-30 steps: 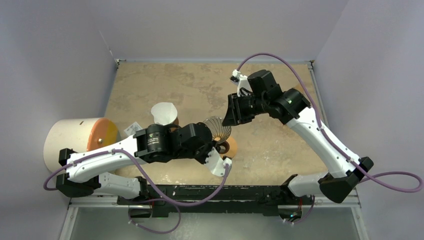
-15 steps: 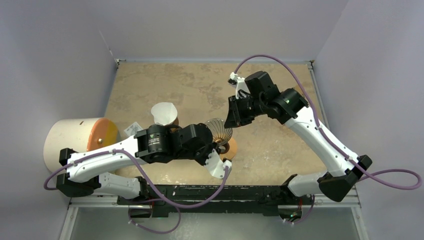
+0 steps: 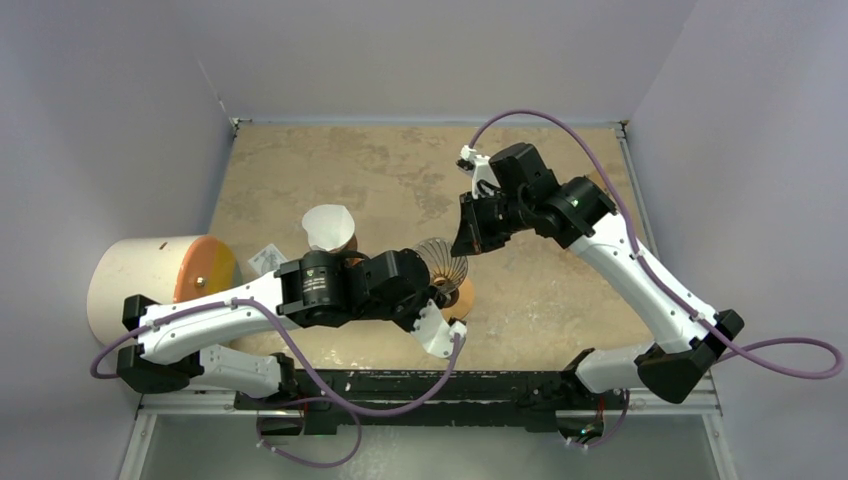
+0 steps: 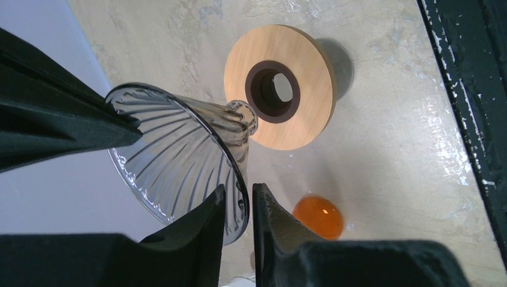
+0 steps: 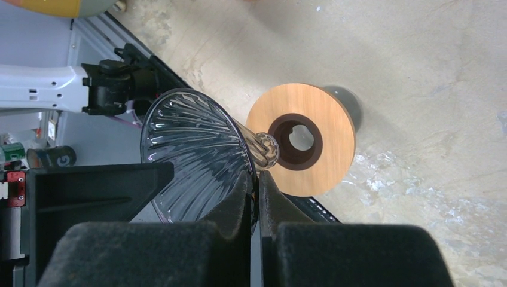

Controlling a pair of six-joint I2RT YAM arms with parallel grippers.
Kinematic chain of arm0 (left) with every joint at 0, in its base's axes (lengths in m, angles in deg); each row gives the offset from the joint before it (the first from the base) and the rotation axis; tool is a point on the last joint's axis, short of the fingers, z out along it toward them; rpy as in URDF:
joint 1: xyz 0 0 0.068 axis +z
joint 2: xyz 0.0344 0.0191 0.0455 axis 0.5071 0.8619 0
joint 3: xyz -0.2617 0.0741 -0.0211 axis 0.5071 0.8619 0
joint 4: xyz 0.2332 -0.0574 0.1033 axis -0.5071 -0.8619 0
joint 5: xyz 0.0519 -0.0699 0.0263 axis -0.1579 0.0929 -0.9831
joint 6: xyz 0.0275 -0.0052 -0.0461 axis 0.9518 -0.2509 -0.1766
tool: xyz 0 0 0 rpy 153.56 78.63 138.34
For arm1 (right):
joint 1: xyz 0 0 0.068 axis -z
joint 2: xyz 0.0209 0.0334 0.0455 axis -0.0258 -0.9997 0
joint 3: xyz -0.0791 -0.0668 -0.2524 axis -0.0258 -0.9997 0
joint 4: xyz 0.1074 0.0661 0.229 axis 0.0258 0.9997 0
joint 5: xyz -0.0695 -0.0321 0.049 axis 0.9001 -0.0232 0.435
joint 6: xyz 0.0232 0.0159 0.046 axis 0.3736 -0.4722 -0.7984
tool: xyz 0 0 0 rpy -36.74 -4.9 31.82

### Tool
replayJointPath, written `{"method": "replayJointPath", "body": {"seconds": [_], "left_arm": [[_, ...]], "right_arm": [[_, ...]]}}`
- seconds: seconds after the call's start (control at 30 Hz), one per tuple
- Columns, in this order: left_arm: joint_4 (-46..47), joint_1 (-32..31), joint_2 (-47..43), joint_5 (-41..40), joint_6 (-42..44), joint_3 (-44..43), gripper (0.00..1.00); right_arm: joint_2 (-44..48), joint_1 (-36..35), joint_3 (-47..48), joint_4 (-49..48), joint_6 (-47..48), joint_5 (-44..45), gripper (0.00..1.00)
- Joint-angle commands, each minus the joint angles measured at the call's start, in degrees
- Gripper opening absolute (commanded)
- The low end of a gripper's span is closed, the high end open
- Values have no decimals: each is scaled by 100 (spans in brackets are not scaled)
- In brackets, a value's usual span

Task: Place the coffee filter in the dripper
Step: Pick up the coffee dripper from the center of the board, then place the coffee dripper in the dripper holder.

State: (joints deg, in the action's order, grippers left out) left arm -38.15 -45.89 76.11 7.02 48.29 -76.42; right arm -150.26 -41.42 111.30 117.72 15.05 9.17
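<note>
The right claw was clamped on the rim of the dripper. The left claw was slightly apart astride the same rim. The dripper hung tilted over mid-table, its tip toward the wooden ring.

Upper half of the table: bare surface only along the far edge, with the right arm across the right part and the coffee filter left of centre.

Centre: blocked. The left gripper and right gripper both stand at the rim of the glass dripper, with no lane between them.

The wooden ring collar lies flat at the cone's tip. A narrow bare strip separates it from the orange glass vessel.

Left edge: obstructed by the large cream cylinder, with the upright coffee filter right of it.

Right of the collar: bare surface.
</note>
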Motion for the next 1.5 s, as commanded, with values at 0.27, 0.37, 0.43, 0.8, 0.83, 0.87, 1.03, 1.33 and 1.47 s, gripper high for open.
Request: {"method": "replayJointPath", "body": {"seconds": [0.27,0.37,0.43,0.8,0.83,0.87,1.03,1.33,1.47], "left_arm": [[673,16,-109,-46,-562,18,51],[865,216,-115,128,-1010,-89,58],[948,444,-105,344,-1438,-188,63],[1731,1859,-178,986,-4286,-243,70],[1715,2068,-144,1174,-4646,-281,70],[1692,2295,-101,1348,-5080,-304,70],[1749,2917,-52,2382,-6741,-192,63],[2063,3325,-259,3161,-8740,297,51],[1720,3430,-199,3010,-9039,350,46]], "right_arm": [[233,-82,26,15,136,730,0],[320,-72,-28,14,134,1001,0],[396,-78,-88,-33,127,1111,0],[941,-73,-570,-617,-186,1730,0],[991,-76,-613,-684,-231,1731,0],[1026,-83,-641,-735,-278,1732,0],[1173,-88,-857,-928,-460,1749,0],[1448,-219,-1298,-1424,-773,1732,0],[1550,-296,-1356,-1543,-882,1694,0]]}}
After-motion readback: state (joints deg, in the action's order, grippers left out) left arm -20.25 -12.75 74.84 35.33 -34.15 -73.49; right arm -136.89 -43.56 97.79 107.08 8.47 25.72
